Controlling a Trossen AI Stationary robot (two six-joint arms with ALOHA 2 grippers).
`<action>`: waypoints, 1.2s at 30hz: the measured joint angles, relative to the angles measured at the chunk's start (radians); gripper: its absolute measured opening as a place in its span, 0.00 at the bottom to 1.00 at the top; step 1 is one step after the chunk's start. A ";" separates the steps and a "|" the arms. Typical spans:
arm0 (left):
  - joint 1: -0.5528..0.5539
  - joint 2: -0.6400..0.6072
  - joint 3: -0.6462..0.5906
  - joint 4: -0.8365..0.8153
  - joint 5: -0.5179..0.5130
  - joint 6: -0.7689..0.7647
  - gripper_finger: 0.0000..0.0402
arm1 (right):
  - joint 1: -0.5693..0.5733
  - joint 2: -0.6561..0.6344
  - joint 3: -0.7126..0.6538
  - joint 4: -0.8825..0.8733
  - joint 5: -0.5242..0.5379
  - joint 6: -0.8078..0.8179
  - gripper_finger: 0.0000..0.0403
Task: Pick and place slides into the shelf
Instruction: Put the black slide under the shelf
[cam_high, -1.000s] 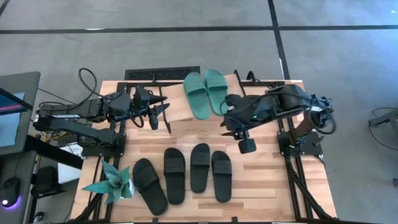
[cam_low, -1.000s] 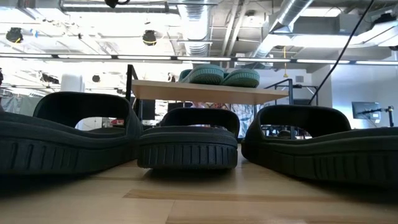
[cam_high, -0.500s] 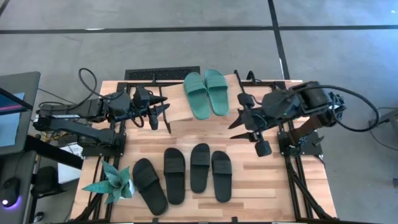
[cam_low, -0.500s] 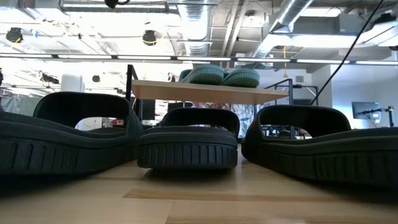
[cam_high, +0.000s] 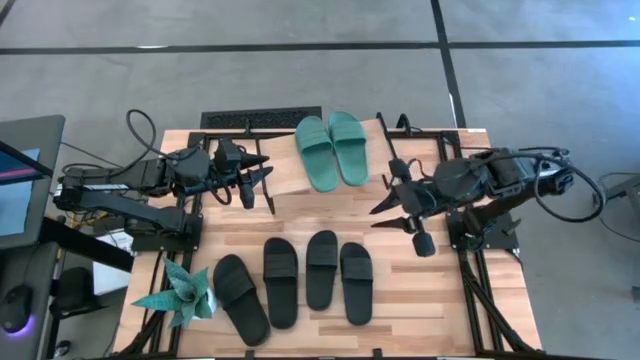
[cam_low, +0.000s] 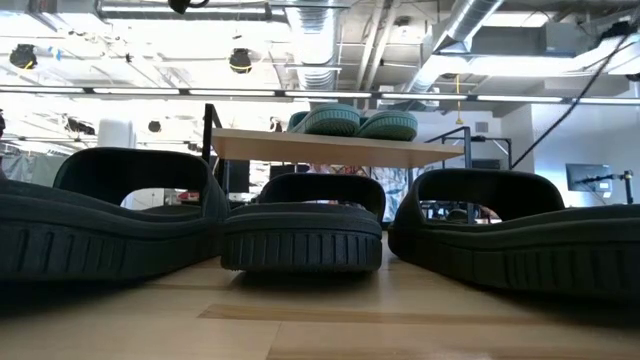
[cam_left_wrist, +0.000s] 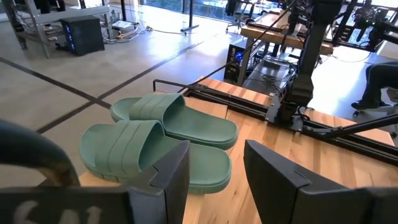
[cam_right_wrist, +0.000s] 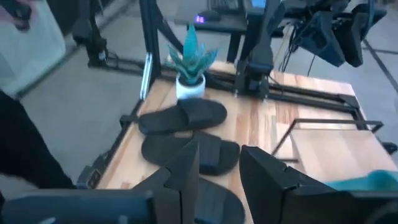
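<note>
the two teal slides (cam_high: 333, 150) already lie side by side on the slanted shelf (cam_high: 290, 172) at the 12 o'clock edge of the desk (cam_high: 400, 310). the four black slides (cam_high: 295, 282) are not yet placed; they sit in a row toward 6 o'clock, with the teal paper plant (cam_high: 180, 295) at about 8 o'clock beside the leftmost one.

the right claw (cam_high: 392, 195) hangs above the desk at roughly 3 o'clock, just beside the shelf's right end, with its fingers spread apart and nothing between them. its wrist view looks down toward the black slides and the plant beyond. the left claw (cam_high: 258, 175) waits at about 10 o'clock over the shelf's left part, fingers also apart and empty, facing the teal pair.

judging by this, the step in hand is the move to the next pickup: one pair is shelved and a black slide comes next. the next move calls for the right arm to swing toward 6 o'clock, come down over the nearest black slide, and close across its strap or sole edge before carrying it to the bare plank left of the teal pair.
</note>
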 joint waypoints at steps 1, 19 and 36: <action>0.000 0.000 0.000 0.000 0.000 0.000 0.35 | -0.002 -0.034 -0.068 0.037 0.008 0.019 0.25; 0.000 0.000 0.000 0.000 -0.003 -0.003 0.35 | 0.156 -0.159 -0.732 0.285 0.184 0.472 0.23; 0.000 0.006 -0.011 -0.028 0.059 0.005 0.35 | 0.350 0.191 -0.709 0.537 0.297 0.725 0.23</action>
